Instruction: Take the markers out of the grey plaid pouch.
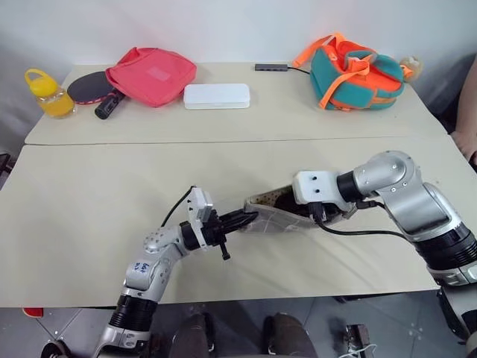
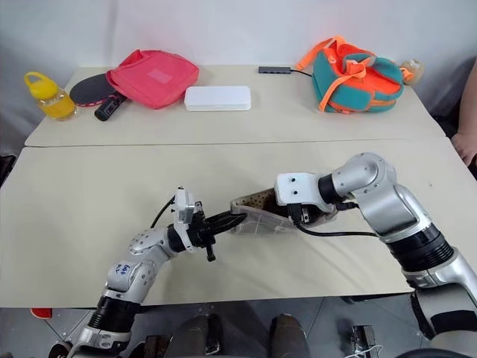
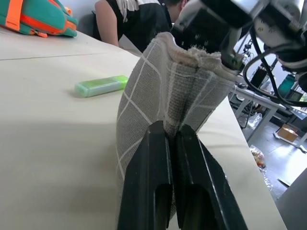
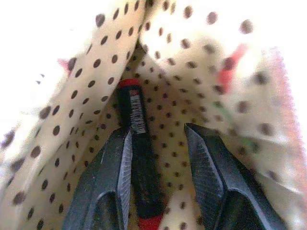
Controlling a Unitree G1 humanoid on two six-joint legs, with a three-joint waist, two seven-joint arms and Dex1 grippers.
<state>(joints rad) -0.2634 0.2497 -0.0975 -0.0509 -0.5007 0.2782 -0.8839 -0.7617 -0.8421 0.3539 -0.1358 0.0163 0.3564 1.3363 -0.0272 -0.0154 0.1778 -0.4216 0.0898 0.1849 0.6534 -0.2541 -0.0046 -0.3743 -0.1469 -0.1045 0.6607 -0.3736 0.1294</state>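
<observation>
The grey plaid pouch (image 1: 270, 214) stands upright near the table's front, held up between my two grippers. My left gripper (image 1: 244, 218) is shut on the fabric at one end of the pouch (image 3: 163, 91), both fingers pressed together. My right gripper (image 4: 158, 132) reaches into the pouch's mouth, where the lining is cream with dark dots. Its fingers stand apart around a dark marker (image 4: 137, 143) with red ends, which lies along one finger without being pinched. A pale green marker (image 3: 101, 85) lies on the table just beyond the pouch.
Along the far table stand a yellow bottle (image 1: 48, 93), a paddle (image 1: 89, 88), a pink-red bag (image 1: 153, 74), a white box (image 1: 217, 95), a small grey hub (image 1: 272, 67) and a teal-and-orange backpack (image 1: 354, 71). A person (image 1: 466, 112) sits at the right edge.
</observation>
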